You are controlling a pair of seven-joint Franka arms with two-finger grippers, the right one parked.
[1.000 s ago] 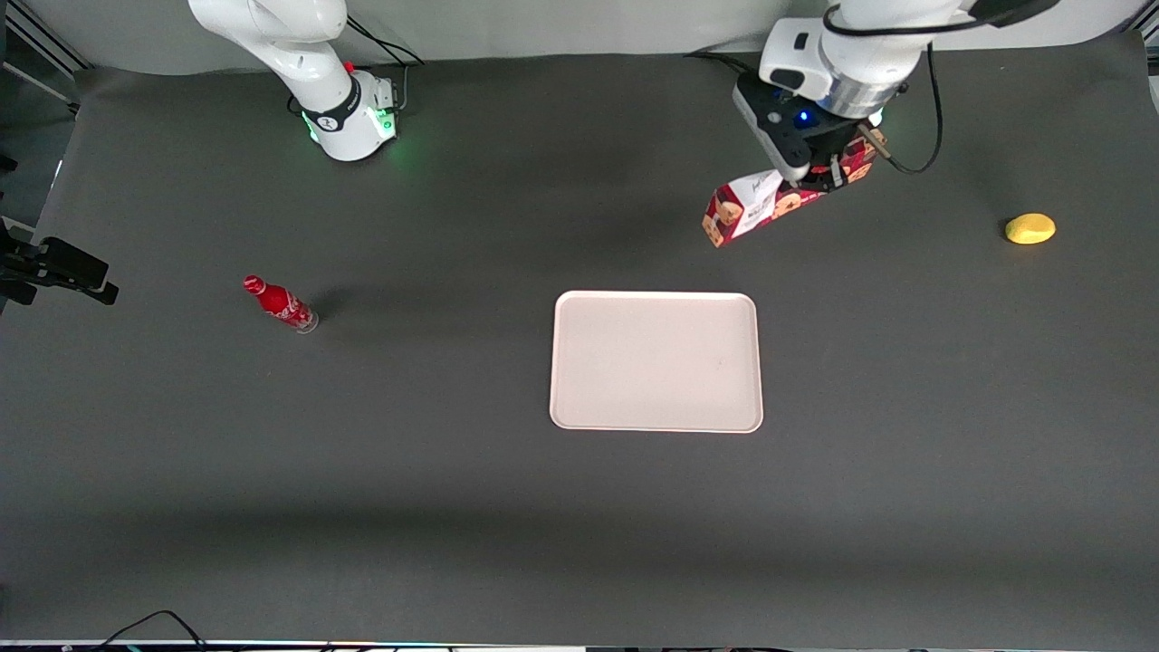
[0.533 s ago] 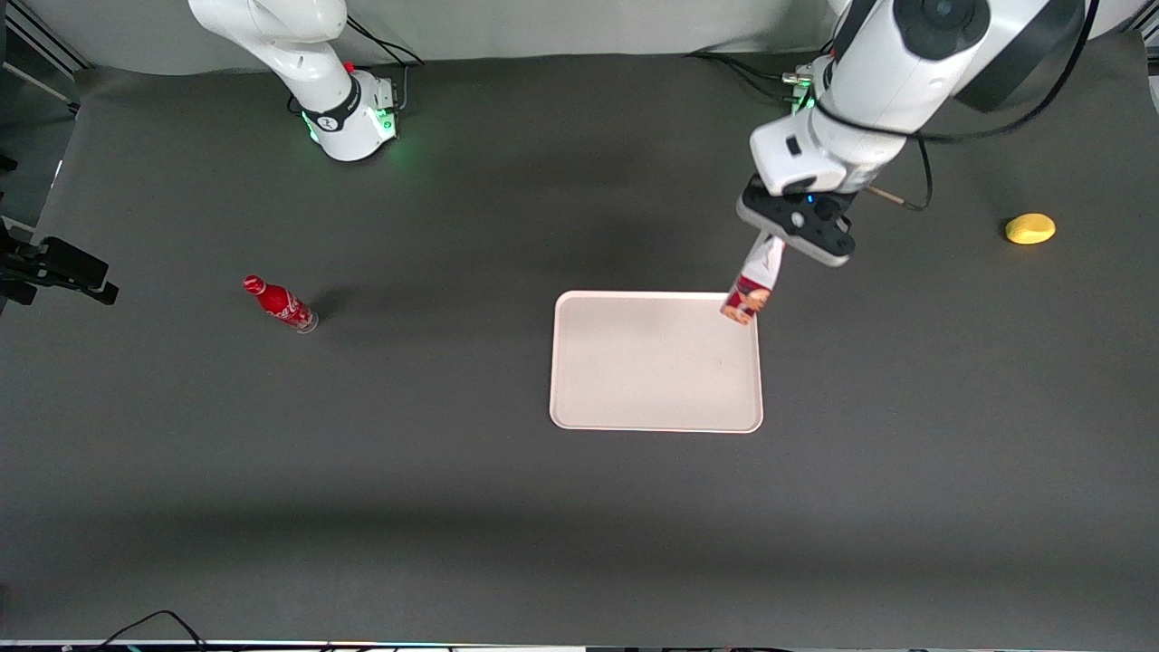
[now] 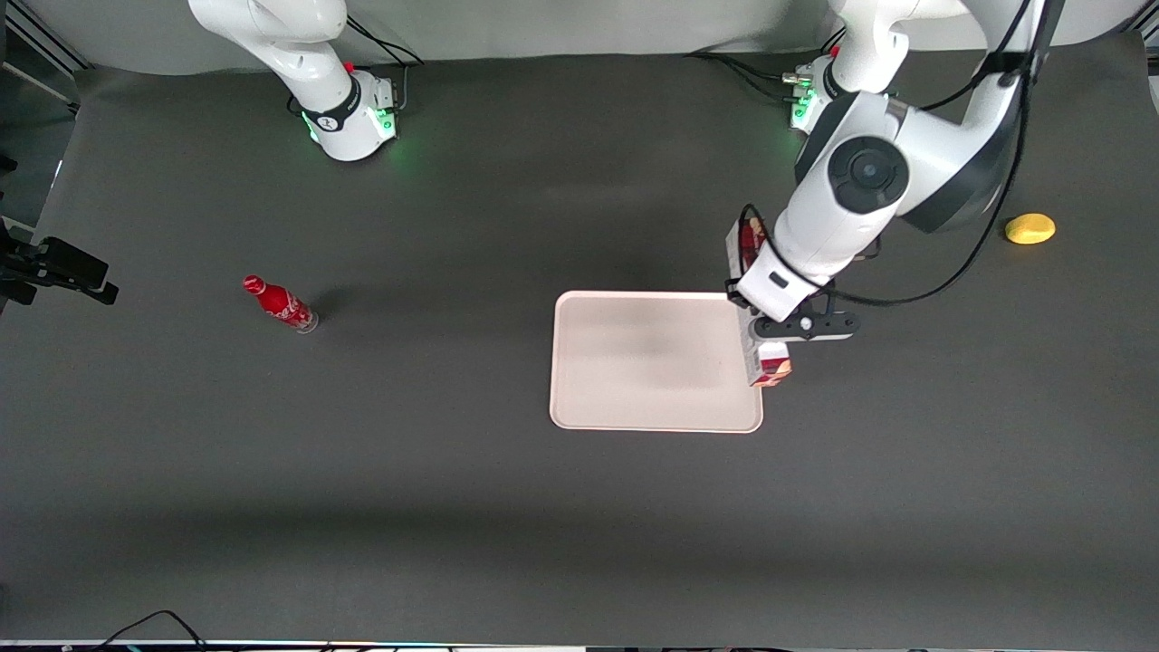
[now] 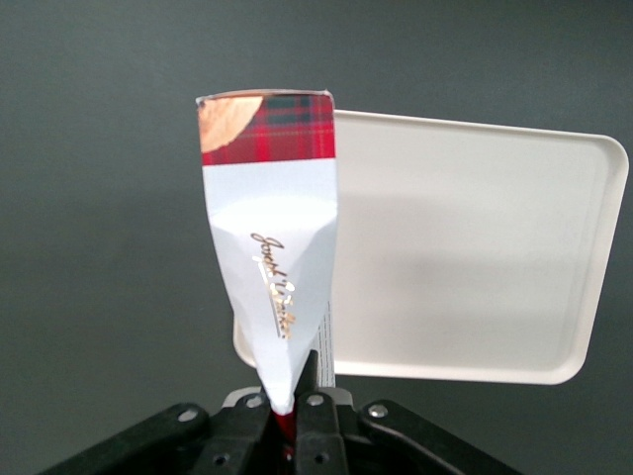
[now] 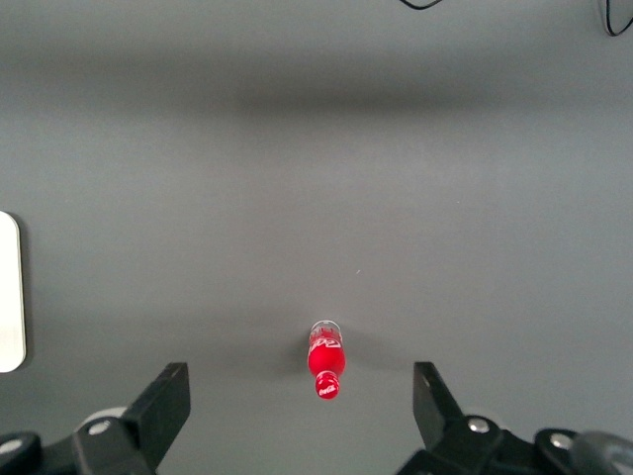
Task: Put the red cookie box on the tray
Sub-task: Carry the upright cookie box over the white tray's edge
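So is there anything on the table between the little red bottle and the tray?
No. In the front view only bare dark table lies between the red bottle and the tray. The pincer holds the red cookie box over the tray's edge.

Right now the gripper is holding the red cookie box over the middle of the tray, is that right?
Not quite. The gripper is shut on the red cookie box, but the front view shows the box hanging at the tray's edge toward the working arm's end, not over its middle.

High front overview; close wrist views sharing tray (image 3: 652, 362).
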